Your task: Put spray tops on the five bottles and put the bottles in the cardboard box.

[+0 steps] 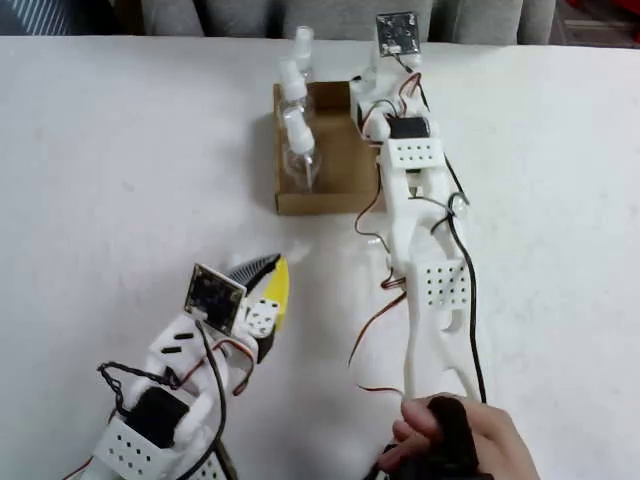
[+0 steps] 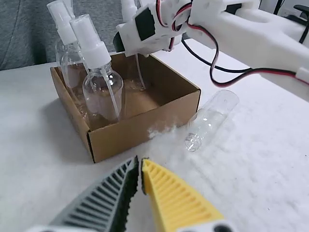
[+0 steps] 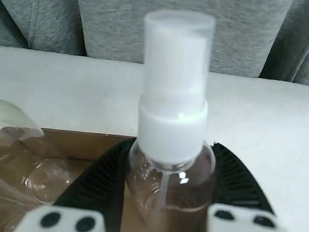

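Two black jaws of the right gripper (image 3: 169, 191) clasp the held bottle (image 3: 170, 176) at its shoulder, just under the white spray top (image 3: 176, 72), above the far corner of the cardboard box (image 2: 145, 130). Capped bottles (image 2: 102, 92) stand upright along one inner wall of the box. One uncapped bottle (image 2: 212, 118) lies on its side on the table (image 1: 120, 150), just beside the box. Nearer the camera, the left gripper (image 2: 140, 169) rests with grey and yellow jaws pressed together, empty. The bottles look like thin clear plastic: probably light, smooth and slippery, and top-heavy once capped. The lying one may roll, so a grasp across its mid-body seems best.
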`<state>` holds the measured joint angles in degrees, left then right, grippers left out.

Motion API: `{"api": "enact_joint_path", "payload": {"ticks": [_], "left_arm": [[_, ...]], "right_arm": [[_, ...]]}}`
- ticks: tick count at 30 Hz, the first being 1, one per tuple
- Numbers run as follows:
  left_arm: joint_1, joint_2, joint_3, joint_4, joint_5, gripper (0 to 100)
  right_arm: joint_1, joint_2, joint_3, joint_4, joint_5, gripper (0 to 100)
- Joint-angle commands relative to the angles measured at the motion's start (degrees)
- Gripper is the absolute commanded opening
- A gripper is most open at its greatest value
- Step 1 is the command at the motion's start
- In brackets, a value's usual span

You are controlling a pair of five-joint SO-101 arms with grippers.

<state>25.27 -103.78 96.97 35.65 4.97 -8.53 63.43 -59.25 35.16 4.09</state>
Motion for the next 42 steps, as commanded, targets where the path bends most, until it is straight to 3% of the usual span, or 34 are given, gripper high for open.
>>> {"api": "enact_joint_path", "payload": {"ticks": [1, 21, 33, 42], "left_arm": [[-0.5, -0.3, 0.0, 1.0, -0.7, 2], [-0.5, -0.3, 0.0, 1.0, -0.7, 2], [-2.0, -0.3, 0.0, 0.7, -0.7, 2], [-2.1, -0.3, 0.0, 0.8, -0.7, 2]], "right_arm": [[1.0, -2.9, -0.7, 1.1, 0.3, 21.5], [1.0, -3.9, -1.1, 1.2, 0.3, 21.9], [1.5, -8.7, -1.2, 9.7, 0.3, 21.9], [1.1, -9.3, -1.1, 10.0, 0.3, 21.9]]}}
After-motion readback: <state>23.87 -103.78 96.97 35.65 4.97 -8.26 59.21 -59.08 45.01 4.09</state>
